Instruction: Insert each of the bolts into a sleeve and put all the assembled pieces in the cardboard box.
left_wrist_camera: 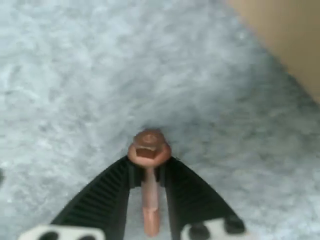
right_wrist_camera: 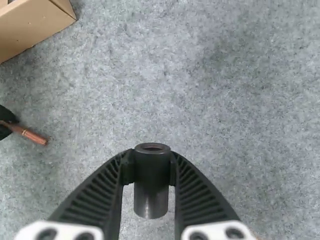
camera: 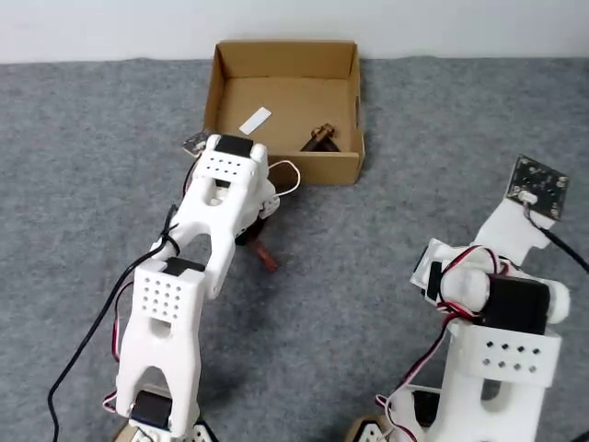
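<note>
My left gripper (left_wrist_camera: 149, 167) is shut on a copper bolt (left_wrist_camera: 149, 150), hex head up between the black fingers, shank pointing back toward the wrist. In the high view the bolt's tip (camera: 266, 259) sticks out below the left arm, just in front of the cardboard box (camera: 285, 166). My right gripper (right_wrist_camera: 150, 167) is shut on a dark cylindrical sleeve (right_wrist_camera: 151, 177) with its open bore facing outward. The same bolt (right_wrist_camera: 30, 135) appears far off in the right wrist view. One assembled piece (camera: 320, 138) lies inside the box, beside a white slip (camera: 255, 120).
Grey carpet covers the table. The box corner (right_wrist_camera: 30, 25) shows in the right wrist view and the box wall (left_wrist_camera: 285, 35) in the left wrist view. The right arm (camera: 492, 304) is folded back at the lower right, well away from the left arm.
</note>
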Available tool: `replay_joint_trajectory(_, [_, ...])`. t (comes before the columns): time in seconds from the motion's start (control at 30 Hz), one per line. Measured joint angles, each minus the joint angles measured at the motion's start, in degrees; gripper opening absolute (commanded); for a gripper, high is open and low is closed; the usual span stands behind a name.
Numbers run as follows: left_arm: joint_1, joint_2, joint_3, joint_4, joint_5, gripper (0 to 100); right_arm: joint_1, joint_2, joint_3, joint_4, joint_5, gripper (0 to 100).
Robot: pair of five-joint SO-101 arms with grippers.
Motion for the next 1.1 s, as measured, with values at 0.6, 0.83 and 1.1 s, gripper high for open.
replay_joint_trajectory(0.6, [6.86,-35.6,7.3,5.1,-21.98,0,-9.93,-17.76,7.3,1.23,2.64,0.8])
replay_joint_trajectory(0.83, [7.38,-51.69,22.15,2.73,-26.11,0,-8.7,-29.45,15.74,1.23,3.43,0.8])
replay_joint_trajectory(1.1, [8.62,-67.6,40.97,-8.62,-30.77,0,-8.97,-37.54,23.03,-3.87,3.43,0.8])
